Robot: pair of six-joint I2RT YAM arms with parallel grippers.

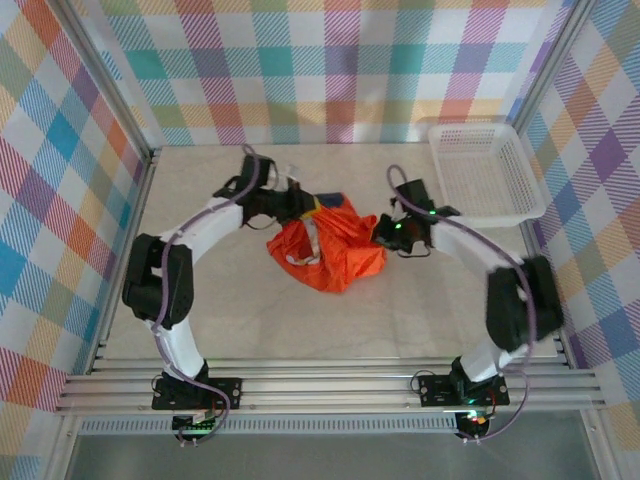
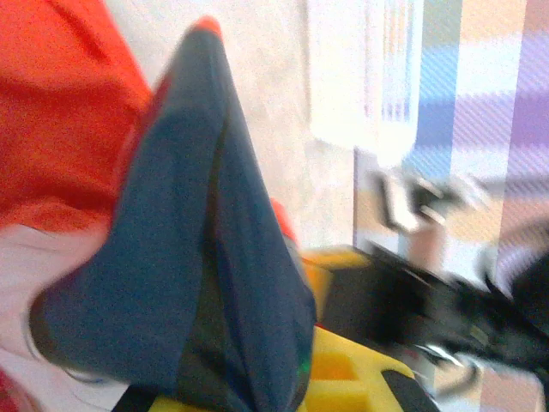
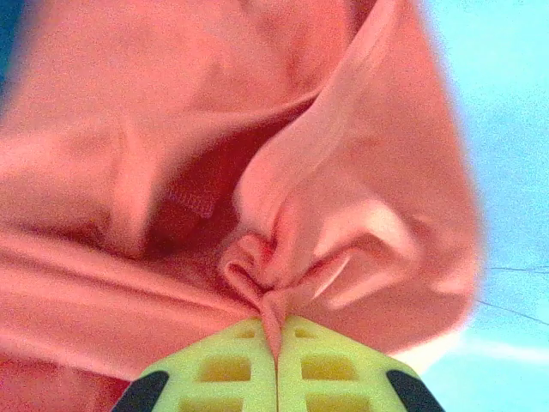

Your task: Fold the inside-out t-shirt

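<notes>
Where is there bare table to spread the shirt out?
Bare: the wide near strip of table between the t-shirt and the arm bases, and the far strip between t-shirt and back wall. Crowded: the centre, where left hand and right hand both pinch the t-shirt, and the far-right corner, taken by the basket.

The bench (image 1: 250,320) is pale beige, faintly marbled, with metal rails (image 1: 330,385) along its near edge. Near its middle lies the inside-out t-shirt (image 1: 325,255) — a bunched orange-red heap, its lower folds seemingly resting on the surface. A white slotted basket (image 1: 480,212) stands in the far right corner — well apart from the shirt.
</notes>
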